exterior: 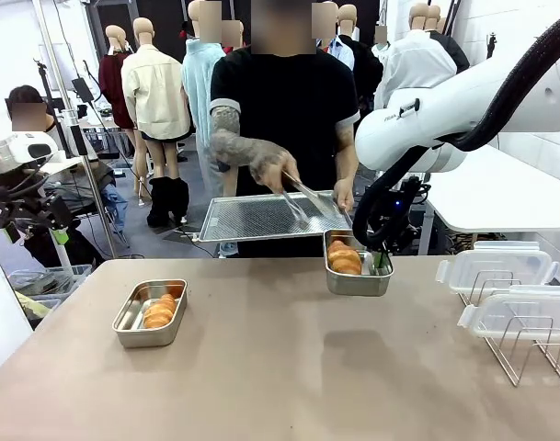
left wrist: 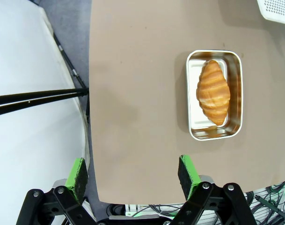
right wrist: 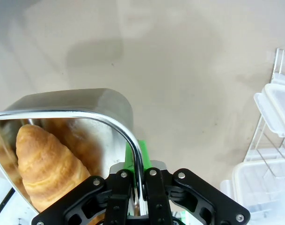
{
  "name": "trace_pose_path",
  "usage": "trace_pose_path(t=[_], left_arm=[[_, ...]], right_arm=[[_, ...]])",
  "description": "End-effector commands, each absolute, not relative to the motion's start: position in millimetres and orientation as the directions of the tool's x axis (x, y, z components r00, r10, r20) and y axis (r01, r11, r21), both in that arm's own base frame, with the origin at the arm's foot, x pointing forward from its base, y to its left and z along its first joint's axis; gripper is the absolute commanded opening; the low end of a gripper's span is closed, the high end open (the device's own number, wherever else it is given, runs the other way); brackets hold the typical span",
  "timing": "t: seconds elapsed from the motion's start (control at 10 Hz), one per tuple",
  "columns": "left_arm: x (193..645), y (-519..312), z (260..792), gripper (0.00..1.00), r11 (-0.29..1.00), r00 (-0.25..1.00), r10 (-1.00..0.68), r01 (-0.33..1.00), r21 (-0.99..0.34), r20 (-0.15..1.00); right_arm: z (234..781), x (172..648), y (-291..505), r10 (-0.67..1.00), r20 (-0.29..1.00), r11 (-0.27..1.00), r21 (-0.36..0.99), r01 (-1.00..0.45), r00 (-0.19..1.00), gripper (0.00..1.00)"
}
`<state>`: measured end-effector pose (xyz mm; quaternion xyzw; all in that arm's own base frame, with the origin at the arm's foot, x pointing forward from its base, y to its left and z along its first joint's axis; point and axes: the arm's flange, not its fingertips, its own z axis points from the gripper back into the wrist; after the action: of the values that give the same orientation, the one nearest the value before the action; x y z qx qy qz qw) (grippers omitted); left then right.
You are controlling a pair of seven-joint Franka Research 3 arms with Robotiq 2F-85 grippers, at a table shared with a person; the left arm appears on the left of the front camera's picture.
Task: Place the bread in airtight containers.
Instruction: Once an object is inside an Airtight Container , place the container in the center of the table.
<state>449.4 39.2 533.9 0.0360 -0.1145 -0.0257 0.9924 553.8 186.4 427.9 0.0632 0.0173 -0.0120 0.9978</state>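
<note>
Tan table (exterior: 261, 377) | right hand (right wrist: 136, 161) clamps raised tin (exterior: 358, 281) by its rim | left hand (left wrist: 132, 171) spread, empty

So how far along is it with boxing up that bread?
Done: one croissant lies in the tin on the table, the other croissant in a second tin. In hand: the right end effector grips that second tin by its rim, above the table. Left: the clear lids lie on the wire rack, so neither tin is sealed yet.
</note>
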Motion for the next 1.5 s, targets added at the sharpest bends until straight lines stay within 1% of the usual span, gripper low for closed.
trace_pose_path(t=[0.0,1.4], left_arm=[[448.5,40.5,535.0,1.00,0.995,0.972,-0.044,0.021,0.099,0.232],[448.5,40.5,535.0,1.00,0.995,0.972,-0.044,0.021,0.099,0.232]], right_arm=[[429.2,555.1,187.0,-0.018,-0.018,0.992,0.123,0.020,1.000,0.00],[429.2,555.1,187.0,-0.018,-0.018,0.992,0.123,0.020,1.000,0.00]])
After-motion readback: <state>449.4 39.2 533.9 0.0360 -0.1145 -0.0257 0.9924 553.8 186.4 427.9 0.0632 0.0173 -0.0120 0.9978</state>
